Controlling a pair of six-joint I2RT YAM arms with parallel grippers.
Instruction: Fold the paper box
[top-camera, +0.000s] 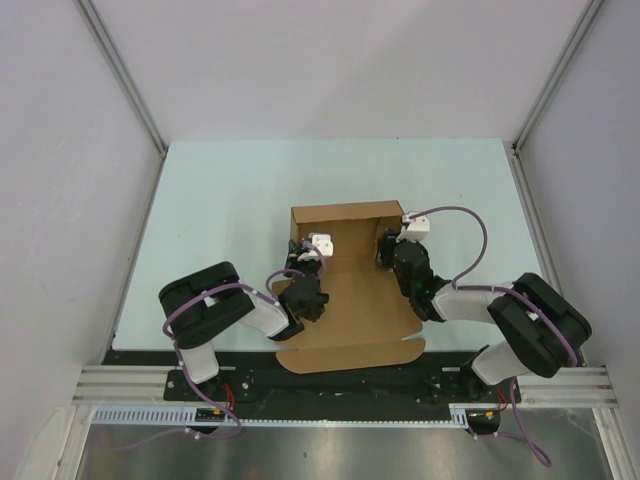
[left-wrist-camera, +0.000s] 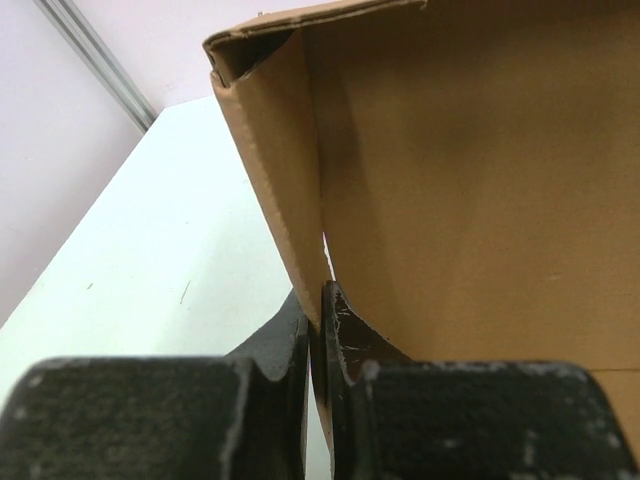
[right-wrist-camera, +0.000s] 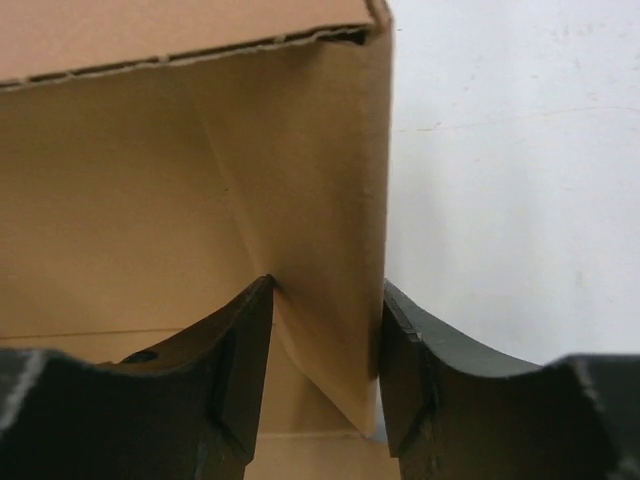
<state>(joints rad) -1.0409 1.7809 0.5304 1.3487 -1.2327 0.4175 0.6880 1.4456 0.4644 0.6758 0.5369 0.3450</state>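
My left claw (left-wrist-camera: 318, 300) is pinched almost closed on the upright left side wall of the paper box (left-wrist-camera: 480, 200). The cardboard edge runs down between my fingers (left-wrist-camera: 345, 330), and the back wall rises straight ahead. My right claw (right-wrist-camera: 327, 300) is set narrow, closing on the right side wall, which sits between its pads, with the pale table (right-wrist-camera: 520, 150) just outside it.

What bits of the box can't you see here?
- Top view: the paper box side walls, covered by the left gripper and right gripper.
- Left wrist view: most of the box, cut off by the frame edges.
- Right wrist view: whether the fingers actually squeeze the wall; too close to tell.
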